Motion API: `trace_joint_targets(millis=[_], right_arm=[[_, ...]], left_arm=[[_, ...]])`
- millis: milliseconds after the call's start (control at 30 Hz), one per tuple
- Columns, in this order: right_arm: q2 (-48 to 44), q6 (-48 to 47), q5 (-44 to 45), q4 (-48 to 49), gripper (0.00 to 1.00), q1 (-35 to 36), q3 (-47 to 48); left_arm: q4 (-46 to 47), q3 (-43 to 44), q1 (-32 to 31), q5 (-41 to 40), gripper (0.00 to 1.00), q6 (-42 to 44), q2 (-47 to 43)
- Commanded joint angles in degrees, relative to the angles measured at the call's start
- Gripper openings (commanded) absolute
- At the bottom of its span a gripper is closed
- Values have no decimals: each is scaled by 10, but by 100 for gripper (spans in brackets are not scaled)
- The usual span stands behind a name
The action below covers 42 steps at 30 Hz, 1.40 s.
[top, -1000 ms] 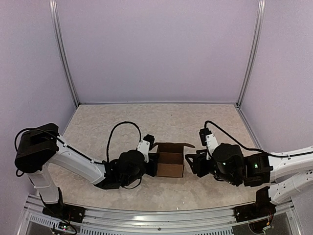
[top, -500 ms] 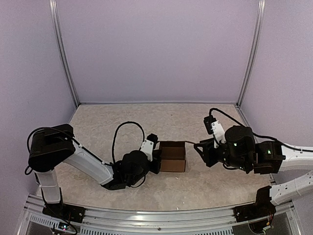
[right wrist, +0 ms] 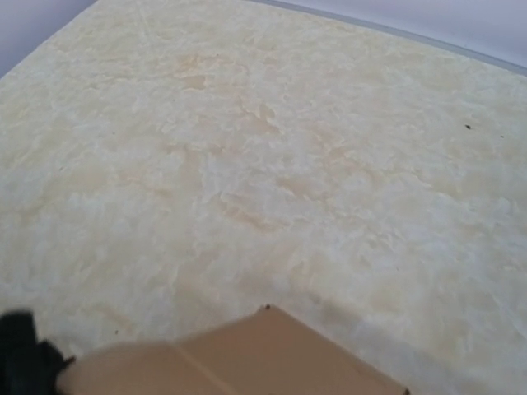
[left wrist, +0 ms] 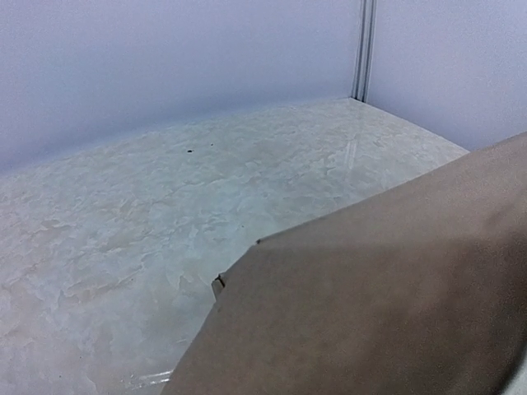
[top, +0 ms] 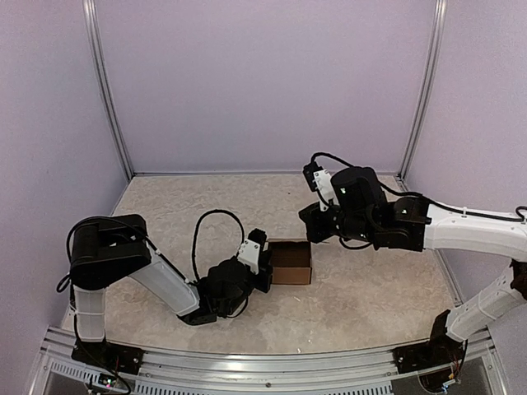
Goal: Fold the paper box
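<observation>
Box (top: pixel 290 262) gripped at left edge, well off walls (top: pixel 263 82).
Left gripper (top: pixel 265 276) clamps it; right gripper (top: pixel 311 226), closed empty, hovers over far-right corner.

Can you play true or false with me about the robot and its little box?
1. The brown cardboard paper box sits on the pale marbled table. True.
2. The right claw is gripping the box. False: it is shut with nothing in it, up by the box's far right corner.
3. The left claw is right against the box's left side. True.
4. The box is lying as a flat sheet. False: it is a small squarish box shape.
</observation>
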Motion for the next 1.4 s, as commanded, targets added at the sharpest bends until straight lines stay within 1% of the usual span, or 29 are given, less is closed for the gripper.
trace_joint_targets(millis=[0,167,300,433,567,833,933,1067,1233,1367], right_arm=[[58,3,-8,22,0,-10,39],[115,19,-4,37,0,-16,58],[148,32,-5,44,0,-16,57],[164,44,-4,56,0,-16,44],[174,55,5,66,0,-16,27],[174,78,12,92,0,-15,-21],[174,87,16,111,0,-14,-43],[181,98,23,122,0,-13,-62],[188,104,36,140,0,-11,-77],[192,108,47,155,0,-8,-94]], left_arm=[[-34,3,0,8,0,14,30],[-37,7,-3,10,0,18,35],[-38,7,-5,10,4,15,38],[-45,6,-7,13,13,12,38],[-41,-6,-12,8,35,4,29],[-14,-65,-23,30,56,-31,-34],[-18,-76,-28,34,62,-38,-57],[-35,-74,-30,49,66,-48,-77],[-52,-72,-30,68,66,-57,-85],[-65,-98,-30,82,66,-75,-123]])
